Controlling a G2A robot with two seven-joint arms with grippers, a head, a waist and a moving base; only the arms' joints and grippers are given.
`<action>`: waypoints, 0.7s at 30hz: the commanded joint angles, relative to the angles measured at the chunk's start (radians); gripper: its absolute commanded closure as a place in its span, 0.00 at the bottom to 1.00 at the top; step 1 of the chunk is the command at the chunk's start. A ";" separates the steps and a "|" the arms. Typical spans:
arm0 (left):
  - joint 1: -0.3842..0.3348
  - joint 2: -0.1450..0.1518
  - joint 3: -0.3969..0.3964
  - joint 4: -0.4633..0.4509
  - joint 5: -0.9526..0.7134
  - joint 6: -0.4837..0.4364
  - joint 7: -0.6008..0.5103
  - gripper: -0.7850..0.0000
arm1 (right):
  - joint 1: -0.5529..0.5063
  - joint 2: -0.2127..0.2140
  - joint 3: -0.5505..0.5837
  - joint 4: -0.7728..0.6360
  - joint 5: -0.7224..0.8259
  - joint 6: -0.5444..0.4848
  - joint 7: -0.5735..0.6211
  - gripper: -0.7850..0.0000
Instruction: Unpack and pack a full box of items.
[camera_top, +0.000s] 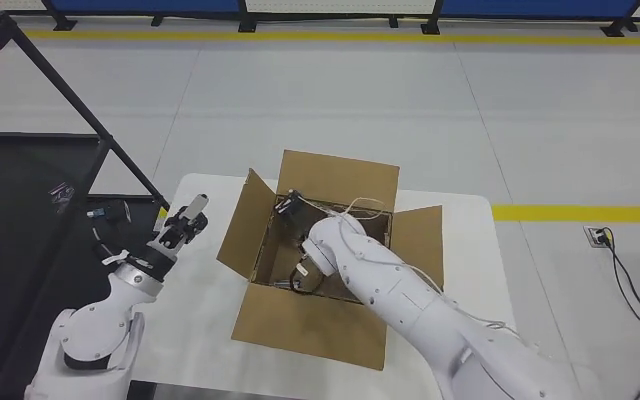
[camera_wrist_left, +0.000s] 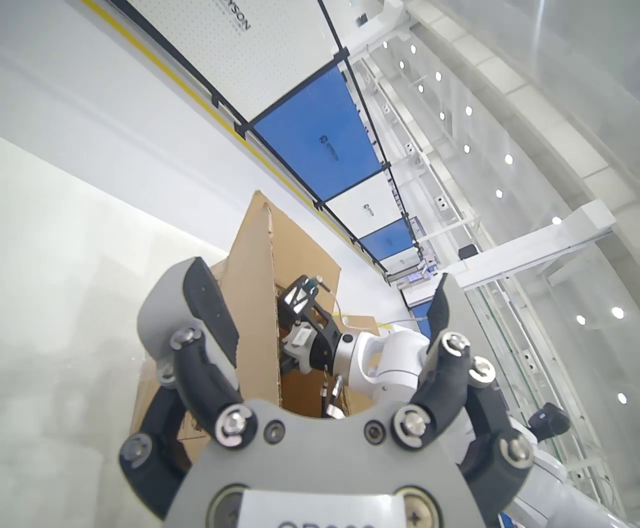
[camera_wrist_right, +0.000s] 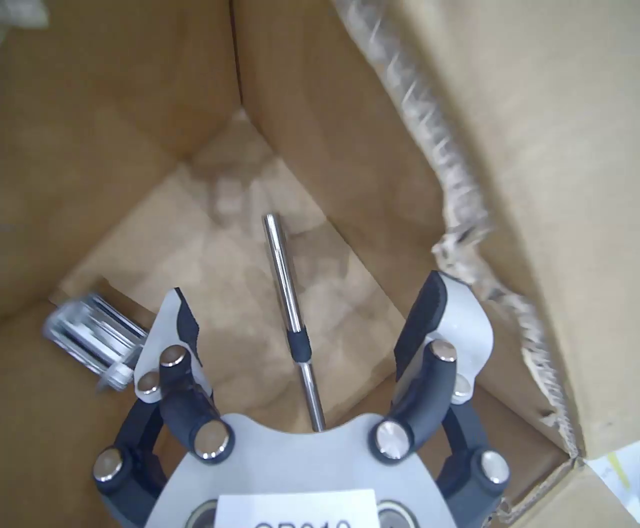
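An open cardboard box (camera_top: 310, 320) stands on the white table, flaps spread. My right arm reaches down into it. In the right wrist view my right gripper (camera_wrist_right: 305, 312) is open above the box floor. A thin metal rod with a black band (camera_wrist_right: 292, 310) lies on the floor between the fingers. A clear plastic item (camera_wrist_right: 90, 332) lies beside one finger. My left gripper (camera_top: 190, 222) is open with nothing in it, held above the table to the left of the box. In the left wrist view, the left gripper (camera_wrist_left: 325, 300) faces the box flap (camera_wrist_left: 260, 300).
The box's torn cardboard edge (camera_wrist_right: 450, 200) runs along the rim. A dark frame and a black surface with small items (camera_top: 100, 212) stand at the left of the table (camera_top: 200, 330). Cables trail from my right arm over the box's back flap.
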 joint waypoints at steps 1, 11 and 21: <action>-0.006 0.002 0.011 0.003 0.020 -0.001 -0.034 0.00 | -0.034 0.035 0.042 -0.120 -0.032 0.069 0.009 0.00; -0.024 0.009 0.039 0.005 0.046 -0.005 -0.097 0.00 | -0.443 0.255 0.430 -0.897 -0.303 0.113 0.182 0.00; -0.062 0.014 0.089 0.021 0.067 0.014 -0.175 0.00 | -0.608 0.295 0.583 -1.094 -0.286 0.038 0.200 0.00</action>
